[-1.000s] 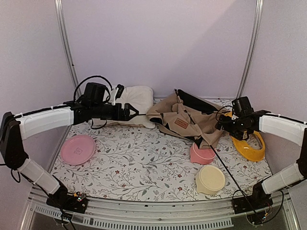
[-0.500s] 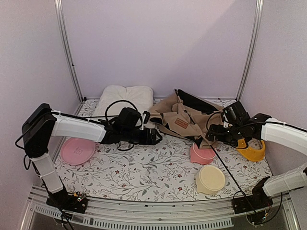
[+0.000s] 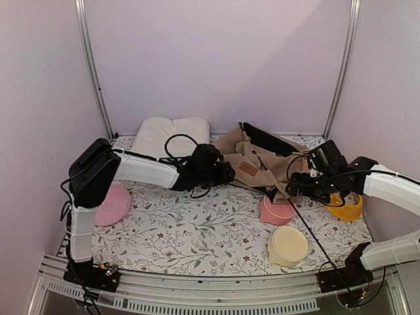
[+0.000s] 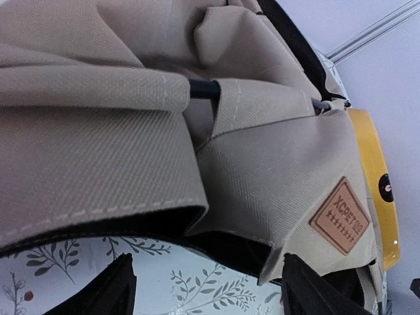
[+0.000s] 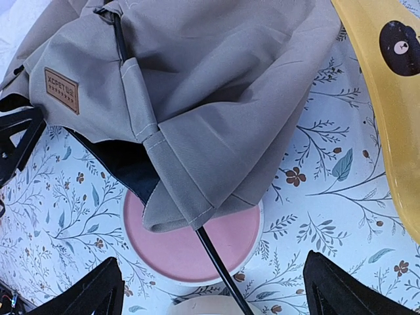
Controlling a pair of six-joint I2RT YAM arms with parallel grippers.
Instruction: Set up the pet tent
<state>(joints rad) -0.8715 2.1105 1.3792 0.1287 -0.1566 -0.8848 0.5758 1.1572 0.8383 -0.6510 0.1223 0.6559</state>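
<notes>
The pet tent (image 3: 256, 161) lies collapsed at the back middle of the table, tan fabric with a brown label (image 3: 248, 169). A thin black pole (image 3: 318, 243) runs out of its front corner toward the near right. My left gripper (image 3: 228, 174) is at the tent's left edge. In the left wrist view it (image 4: 210, 292) stands open just below the fabric hem (image 4: 197, 216), near the label (image 4: 340, 215), with nothing between its fingers. My right gripper (image 3: 292, 187) is at the tent's right front corner. It (image 5: 213, 295) is open above the pole (image 5: 216, 262), apart from the fabric (image 5: 210, 118).
A pink bowl (image 3: 277, 211) sits under the tent's front corner, with a cream bowl (image 3: 287, 245) nearer. A yellow piece (image 3: 344, 207) lies at the right, a pink plate (image 3: 111, 205) at the left. A white cushion (image 3: 172, 134) rests at the back left.
My left arm swung right from the cushion to the tent's left edge, its jaws narrowing a little. My right gripper moved slightly left and more to the front, toward the tent's corner.
</notes>
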